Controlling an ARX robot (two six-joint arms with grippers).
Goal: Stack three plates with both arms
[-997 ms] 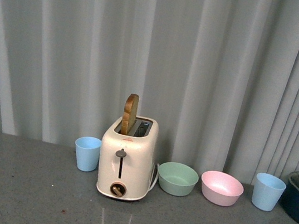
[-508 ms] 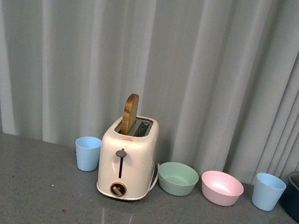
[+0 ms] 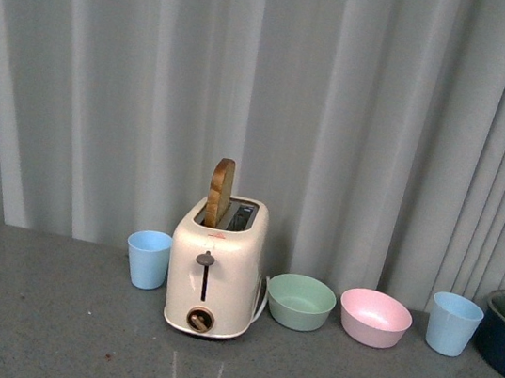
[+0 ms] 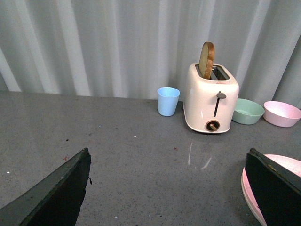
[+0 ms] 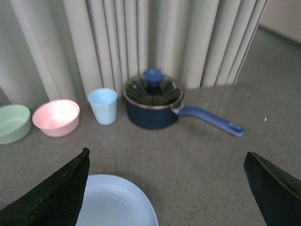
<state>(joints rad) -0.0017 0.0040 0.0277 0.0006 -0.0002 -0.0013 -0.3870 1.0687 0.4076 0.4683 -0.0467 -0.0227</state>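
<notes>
No plates are stacked yet, so I think this is the very start. The left gripper (image 4: 168,155) is wide apart and empty near the pink plate (image 4: 286,160), the right gripper (image 5: 165,155) is wide apart and empty near the blue plate (image 5: 115,202), and no cream plate is in sight. Next, I think each gripper must go down and pinch a thin plate rim. The table (image 3: 44,310) has open room in front, and the toaster (image 3: 213,273), cups (image 3: 147,259), bowls (image 3: 300,301) and pot (image 5: 153,106) stand well back.
</notes>
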